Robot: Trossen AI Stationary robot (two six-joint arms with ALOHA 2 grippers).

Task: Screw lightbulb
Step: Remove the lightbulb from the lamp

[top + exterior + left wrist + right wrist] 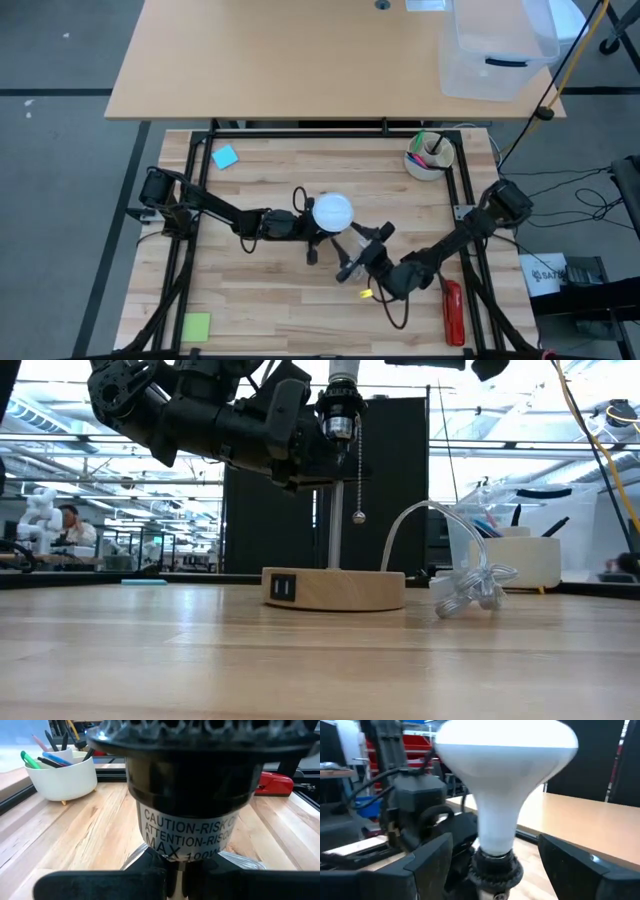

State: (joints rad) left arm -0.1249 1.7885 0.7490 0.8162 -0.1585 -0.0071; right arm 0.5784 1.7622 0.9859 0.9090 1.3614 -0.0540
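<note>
Near edge first: green note (196,326) at seven o'clock from the table's middle, red stapler (452,312) at four o'clock, both well apart from the action. Moving in, right gripper (358,248) at five o'clock of the lamp, jaws spread wide, holding nothing; in its wrist view, dark fingers (427,865) either side of the bulb's neck with clear gaps, no touch. Dead centre now: the lightbulb (333,211), upright, globe on top, screw end down in the black socket (195,785), high over the round wooden base (335,588) on a thin metal stem (335,525). Pull chain (359,470) hanging straight beside that stem. Just at nine o'clock of the bulb, left gripper (305,228), reaching in level and pinched narrow on the stem right under the socket. A loop of clear cord (470,585) lying just beside the base. Further back, white cup of pens (429,155) at one o'clock, blue note (225,157) at ten o'clock. Beyond, on the far desk, a clear plastic bin (495,45).
</note>
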